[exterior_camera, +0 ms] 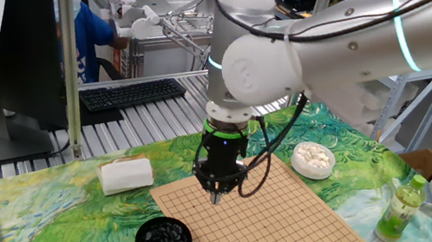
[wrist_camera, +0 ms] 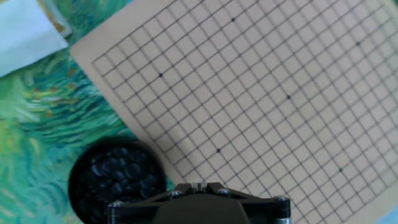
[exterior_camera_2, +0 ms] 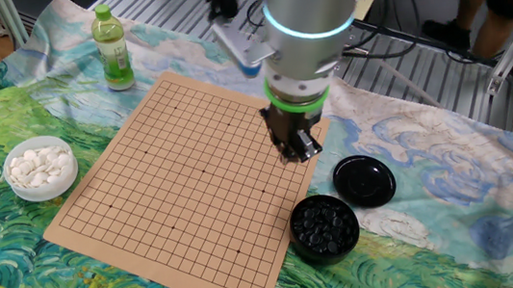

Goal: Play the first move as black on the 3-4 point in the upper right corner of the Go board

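While no stone lies on the Go board [exterior_camera_2: 183,181] yet, the black stones sit heaped in the black bowl [exterior_camera: 163,240] off the board's near-left corner in one fixed view, on the green painted cloth [exterior_camera: 42,238]; a white folded cloth [exterior_camera: 126,174] lies further back beside the board. Moving right, the gripper [exterior_camera: 216,193] hangs well above the board's edge nearest that bowl, and I cannot tell whether its fingers are parted or closed, or whether a stone is pinched between them, since the hand view shows only the gripper's base. Each black stone should be light, hard, glossy and slippery, with a lens shape that tends to squirt out of a pinch, so the best hold is probably across its widest middle, on a stone lying on top of the heap. Further right, the white stones fill a white bowl [exterior_camera: 312,158], and a green bottle [exterior_camera: 402,206] stands near the table corner. In the other fixed view a black lid [exterior_camera_2: 364,180] rests just beside the black bowl.
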Robot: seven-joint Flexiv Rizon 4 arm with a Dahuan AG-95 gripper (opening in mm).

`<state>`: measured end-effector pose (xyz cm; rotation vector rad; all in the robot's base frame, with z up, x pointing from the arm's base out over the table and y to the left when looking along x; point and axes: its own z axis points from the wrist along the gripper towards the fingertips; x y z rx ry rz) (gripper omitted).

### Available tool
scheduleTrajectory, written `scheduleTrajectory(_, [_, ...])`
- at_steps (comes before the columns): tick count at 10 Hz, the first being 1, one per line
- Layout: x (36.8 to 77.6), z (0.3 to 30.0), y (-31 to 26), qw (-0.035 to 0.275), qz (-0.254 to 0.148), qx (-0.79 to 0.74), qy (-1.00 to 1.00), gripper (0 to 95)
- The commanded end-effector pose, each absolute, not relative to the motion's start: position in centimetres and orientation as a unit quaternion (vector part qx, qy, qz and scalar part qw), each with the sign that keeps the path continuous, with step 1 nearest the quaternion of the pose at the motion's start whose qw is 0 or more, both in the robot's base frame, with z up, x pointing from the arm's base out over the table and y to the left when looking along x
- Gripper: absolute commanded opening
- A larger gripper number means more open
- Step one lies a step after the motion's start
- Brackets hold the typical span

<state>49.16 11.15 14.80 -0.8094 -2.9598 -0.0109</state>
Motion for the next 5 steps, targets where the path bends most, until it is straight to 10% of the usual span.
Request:
scheduleTrajectory(1, [50.5,14.8,11.2,0.033,0.012,-0.257,-0.966,0.0])
scheduleTrajectory(5, [52.2,15.6,11.0,0.013,0.029,-0.265,-0.964,0.0])
